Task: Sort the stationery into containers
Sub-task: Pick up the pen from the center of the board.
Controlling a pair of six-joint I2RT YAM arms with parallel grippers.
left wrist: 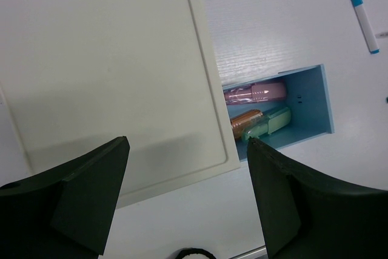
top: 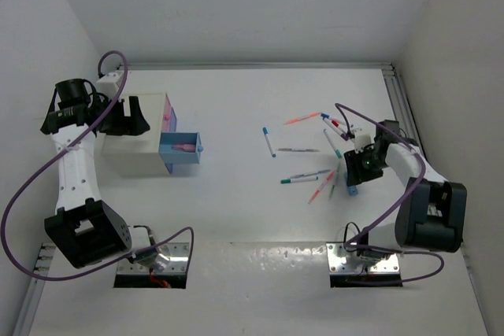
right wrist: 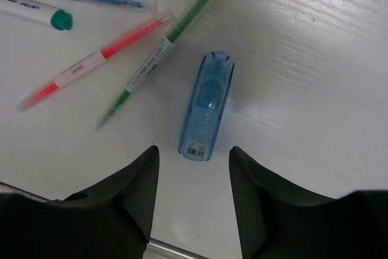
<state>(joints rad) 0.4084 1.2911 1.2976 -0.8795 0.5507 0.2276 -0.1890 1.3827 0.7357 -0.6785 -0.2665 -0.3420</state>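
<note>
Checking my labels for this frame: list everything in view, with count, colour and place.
Block-shaped cabinet: one, white, table's left side.
Translucent plastic drawer-box: one, blue, pulled out of the cabinet's right face.
Second translucent drawer-box: one, pink, farther back on the same face, barely showing.
Short chunky pieces: three, pink, orange, green, inside the blue drawer-box.
Thin pens: about ten, white, orange, red, scattered right of centre.
Chunky translucent piece: one, blue, on the table beside the pens.
Table: one, white.
Left hand: open, over the cabinet.
Right hand: open, straddling the blue piece.
</note>
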